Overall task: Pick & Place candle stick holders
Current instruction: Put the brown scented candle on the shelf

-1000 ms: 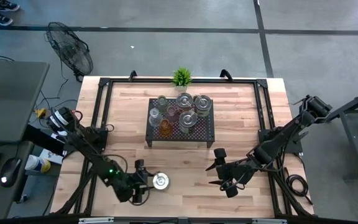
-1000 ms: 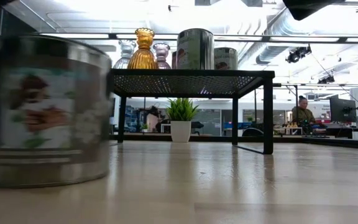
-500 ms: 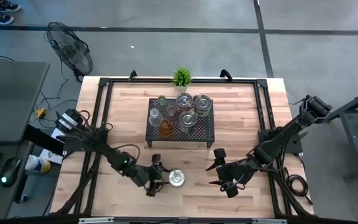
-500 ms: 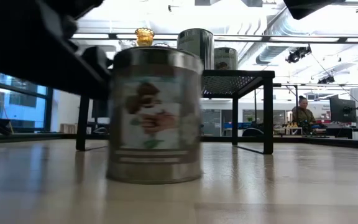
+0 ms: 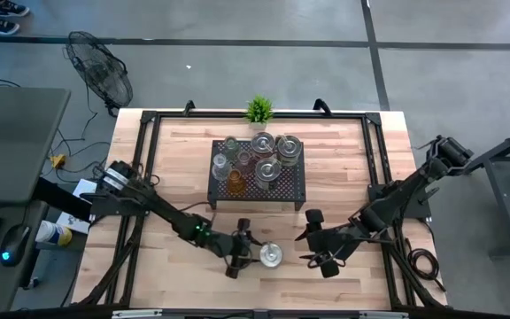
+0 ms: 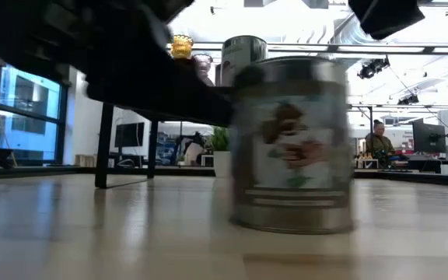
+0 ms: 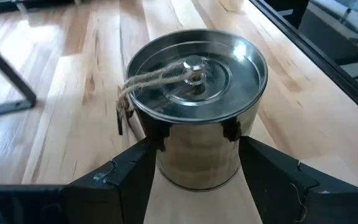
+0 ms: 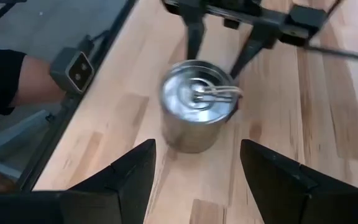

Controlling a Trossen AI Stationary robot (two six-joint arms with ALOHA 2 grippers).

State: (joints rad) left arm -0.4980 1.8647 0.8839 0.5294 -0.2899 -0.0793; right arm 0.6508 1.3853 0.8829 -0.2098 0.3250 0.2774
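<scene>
A silver lidded tin holder [image 5: 271,256] with a twine-tied knob [image 7: 193,64] stands upright near the table's front edge, with my left gripper [image 5: 257,255] part open against it. In the low view the tin [image 6: 290,148] fills the middle. My right gripper [image 5: 311,239] hovers open just right of the tin and faces it; in its wrist view the tin [image 8: 197,109] lies ahead of the fingers. Several glass and silver holders [image 5: 257,161] stand on the black perforated rack [image 5: 237,190] at the centre back. My left gripper pushes the tin's side wall [image 7: 160,140] with its two fingers, side by side near the top, just below the lid. The fingers come from the table's left, slanting slightly down. The tin stays upright; whether its bottom rests on the wood or hangs just above it I cannot tell.
A small potted plant [image 5: 258,109] stands at the far edge behind the rack. A black frame [image 5: 144,159] runs around the tabletop. Bare wood [image 5: 343,168] lies right of the rack. A fan [image 5: 100,71] stands on the floor off the table.
My left gripper has pushed the tin along the front of the table toward the right edge, from left of centre to just beside my right gripper, and has rolled its wrist on the way. The tin has stayed upright.
</scene>
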